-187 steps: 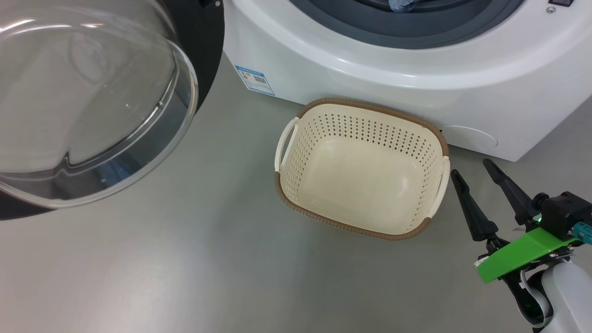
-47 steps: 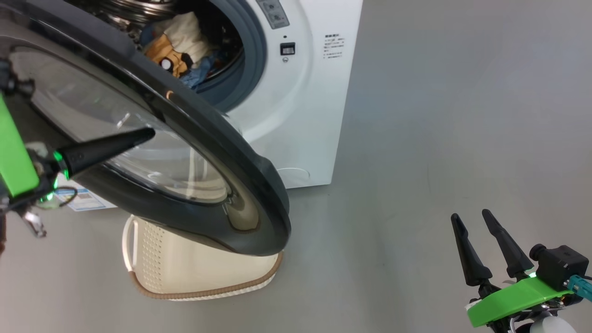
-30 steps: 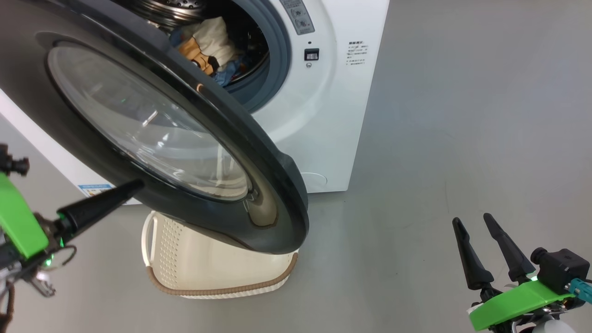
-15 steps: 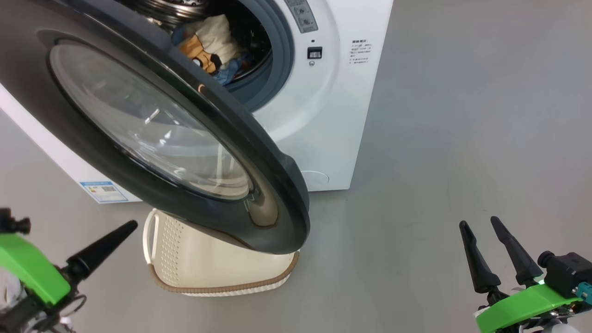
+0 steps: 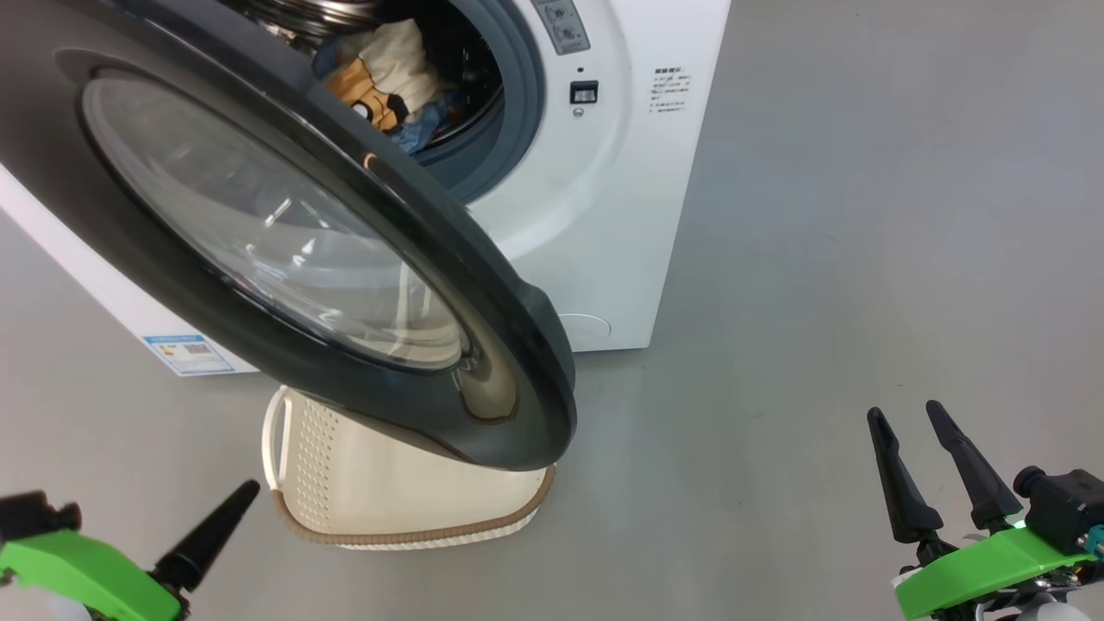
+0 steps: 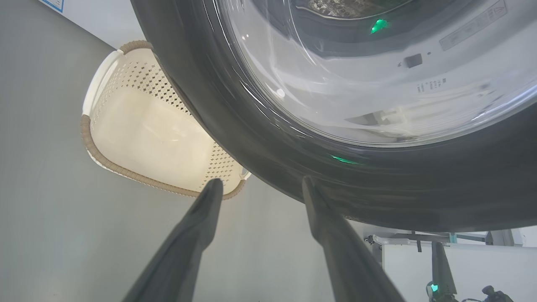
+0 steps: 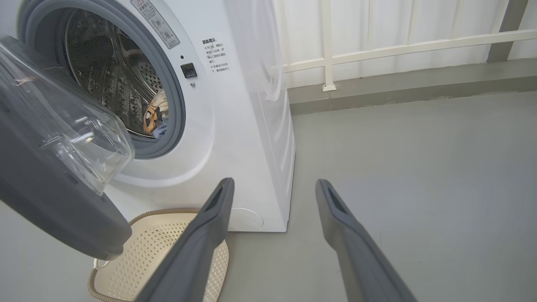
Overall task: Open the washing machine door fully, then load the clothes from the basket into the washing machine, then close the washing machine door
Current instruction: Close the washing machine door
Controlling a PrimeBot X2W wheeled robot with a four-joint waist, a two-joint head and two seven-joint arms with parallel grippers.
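The door stands partly open, its black rim hanging over the basket, which sits on the floor just in front of the washer. The clothes lie inside the drum, visible past the door's upper edge. Left gripper: jaws spread, holding nothing, in front of the door and higher than the basket. Right gripper: jaws spread, holding nothing, well apart to the right.

You have one washing machine, one washing machine door, one basket and one heap of clothes, its pieces uncountable. One left gripper, one right gripper, two fingers each.
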